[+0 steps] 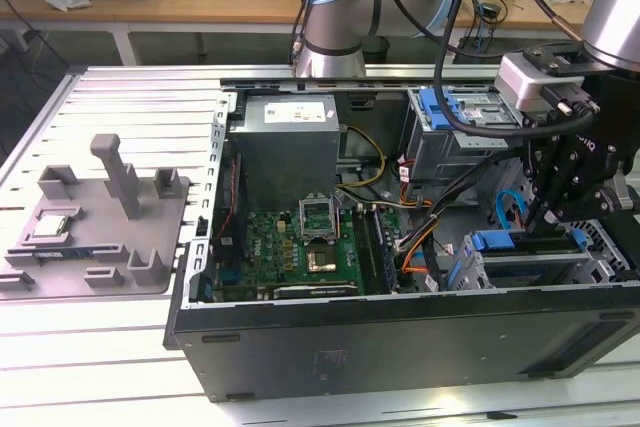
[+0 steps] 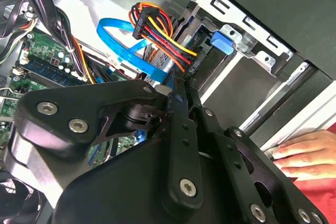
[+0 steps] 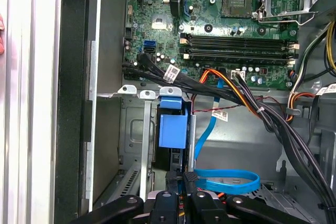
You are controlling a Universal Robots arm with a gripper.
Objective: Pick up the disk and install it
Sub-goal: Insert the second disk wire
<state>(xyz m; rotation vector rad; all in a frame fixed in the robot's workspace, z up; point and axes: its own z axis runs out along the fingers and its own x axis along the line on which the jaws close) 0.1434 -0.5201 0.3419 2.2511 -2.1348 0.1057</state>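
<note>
One disk point(image 1: 505, 241) stands on edge in the bay point(image 1: 600, 243) at the case's point(image 1: 400, 337) corner on the exterior view's right. Its long axis runs along the near wall, under the hand point(image 1: 548, 215). In the second wrist view the hand point(image 2: 176, 92) is clamped on the disk's dark middle. In the first wrist view the disk point(image 3: 172, 127) points its blue end at the motherboard point(image 3: 220, 19), with the hand point(image 3: 181, 182) gripping its middle.

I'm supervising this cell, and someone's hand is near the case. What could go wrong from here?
The person's hand rests on the white table, near the black computer case; an arm move could strike or pinch it.
The looped flat blue cable lies right by the gripper inside the case; it might snag and pull loose.
</note>
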